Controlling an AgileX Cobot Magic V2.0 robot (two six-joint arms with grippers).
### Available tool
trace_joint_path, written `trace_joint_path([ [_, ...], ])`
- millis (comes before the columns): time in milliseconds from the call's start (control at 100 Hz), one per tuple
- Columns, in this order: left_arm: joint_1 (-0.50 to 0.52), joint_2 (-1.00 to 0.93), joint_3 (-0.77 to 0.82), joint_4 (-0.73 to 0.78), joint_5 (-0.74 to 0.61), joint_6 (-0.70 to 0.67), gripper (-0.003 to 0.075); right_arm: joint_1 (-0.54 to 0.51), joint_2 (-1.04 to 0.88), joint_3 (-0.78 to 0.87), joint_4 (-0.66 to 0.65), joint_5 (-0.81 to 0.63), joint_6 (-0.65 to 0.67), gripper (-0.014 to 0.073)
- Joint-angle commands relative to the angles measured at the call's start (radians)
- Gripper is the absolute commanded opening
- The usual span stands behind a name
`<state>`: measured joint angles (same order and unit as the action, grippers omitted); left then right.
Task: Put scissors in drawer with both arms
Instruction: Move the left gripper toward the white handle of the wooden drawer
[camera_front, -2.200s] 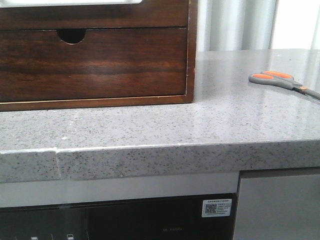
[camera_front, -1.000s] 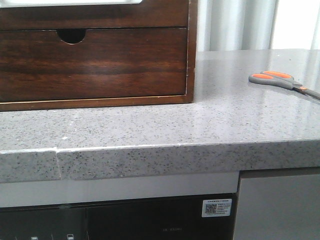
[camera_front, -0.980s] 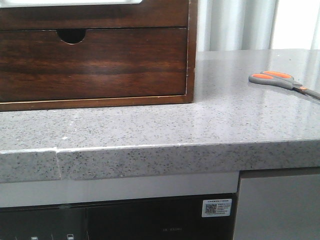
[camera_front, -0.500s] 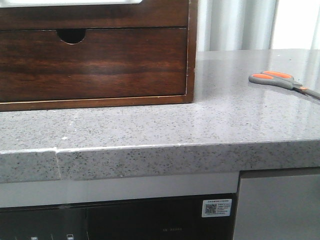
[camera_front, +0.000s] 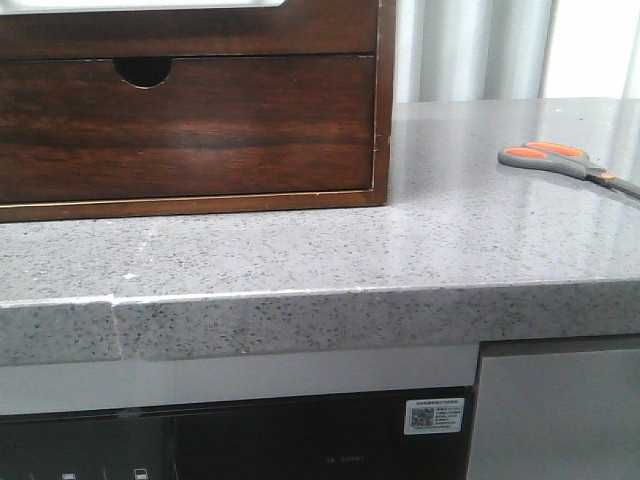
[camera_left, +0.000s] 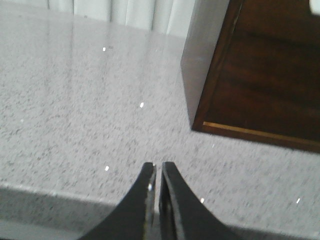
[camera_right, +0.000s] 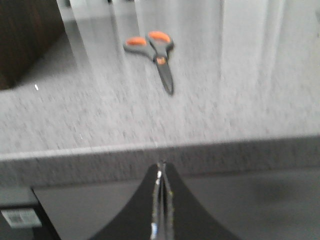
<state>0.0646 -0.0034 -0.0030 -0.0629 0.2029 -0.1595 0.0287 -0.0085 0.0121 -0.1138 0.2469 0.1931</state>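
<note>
The scissors, with orange-and-grey handles, lie flat on the grey stone counter at the far right, blades pointing right. They also show in the right wrist view, well ahead of my right gripper, which is shut and empty in front of the counter's front edge. The drawer is the dark wooden front with a half-round notch, below the plain top band, and it is closed. My left gripper is shut and empty above the counter's front edge, beside the cabinet's corner. Neither gripper shows in the front view.
The drawer front with a half-round notch sits under the plain band in the wooden cabinet. A pale curtain hangs behind. Below the counter are a dark appliance front with a sticker and a grey panel.
</note>
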Motion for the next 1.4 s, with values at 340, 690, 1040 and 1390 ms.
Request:
trace_joint_path([
  [340, 0.002, -0.035, -0.085, -0.035, -0.175, -0.007, -0.002, -0.006, -0.027, -0.041, -0.018, -0.247, -0.006, -0.0066],
  [690, 0.002, 0.09, -0.318, -0.015, -0.012, 0.003, -0.002, -0.006, 0.099, -0.28, 0.067, 0.012, -0.006, -0.0066],
  [1040, 0.002, 0.213, -0.363, -0.015, -0.073, 0.003, -0.0019, -0.006, 0.305, -0.412, 0.101, 0.112, -0.006, -0.0066],
  [1390, 0.002, 0.337, -0.363, -0.019, -0.301, 0.003, 0.0375, -0.006, 0.32, -0.412, 0.101, 0.141, -0.006, -0.0066],
])
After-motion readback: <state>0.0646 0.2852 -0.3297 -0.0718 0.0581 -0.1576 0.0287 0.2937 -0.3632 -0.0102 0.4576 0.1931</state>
